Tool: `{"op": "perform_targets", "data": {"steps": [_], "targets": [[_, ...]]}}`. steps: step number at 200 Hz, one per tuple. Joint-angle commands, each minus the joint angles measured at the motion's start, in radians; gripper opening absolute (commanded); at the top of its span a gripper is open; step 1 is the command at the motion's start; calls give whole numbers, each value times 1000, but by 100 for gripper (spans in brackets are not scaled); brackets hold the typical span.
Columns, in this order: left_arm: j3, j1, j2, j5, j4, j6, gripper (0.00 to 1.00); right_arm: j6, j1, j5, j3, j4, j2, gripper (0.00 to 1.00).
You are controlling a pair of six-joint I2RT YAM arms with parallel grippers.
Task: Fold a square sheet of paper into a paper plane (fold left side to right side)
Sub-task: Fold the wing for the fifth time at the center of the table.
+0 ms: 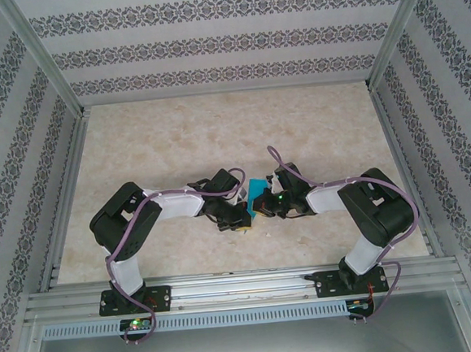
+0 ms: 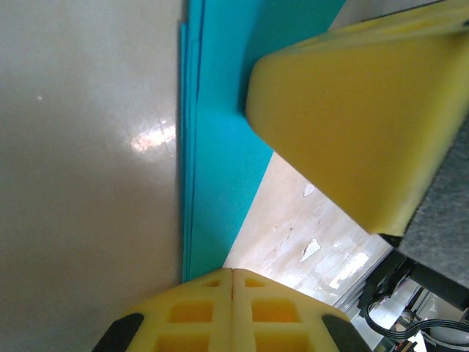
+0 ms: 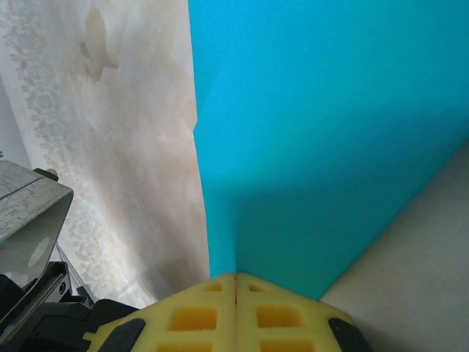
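Though layered, plain teal paper (image 3: 330,110)

The top external camera looks steeply down from above and behind both arm bases, far enough back to take in the whole table (image 1: 215,129). Each wrist camera peers along its own yellow fingers, left gripper (image 2: 233,273) and right gripper (image 3: 234,279), from very close to the tabletop. All 3 views share the teal-blue paper (image 1: 258,194).

The teal paper (image 1: 257,194) lies folded on the desk (image 1: 215,129), midway between its left and right edges, nearer the near edge; stacked layers line one straight side.
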Motion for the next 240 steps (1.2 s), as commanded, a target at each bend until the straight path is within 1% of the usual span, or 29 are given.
{"op": "perform_targets", "data": {"steps": [1, 74, 240], "targets": [[-22, 8, 11, -2, -1, -8, 4, -27, 14, 125, -35, -185, 68, 0], [-27, 9, -19, -26, -16, -1, 4, -37, 15, 133, -23, -210, 73, 0], [-51, 12, -24, -28, -54, 38, 4, -50, 14, 140, -6, -245, 82, 0]]}}
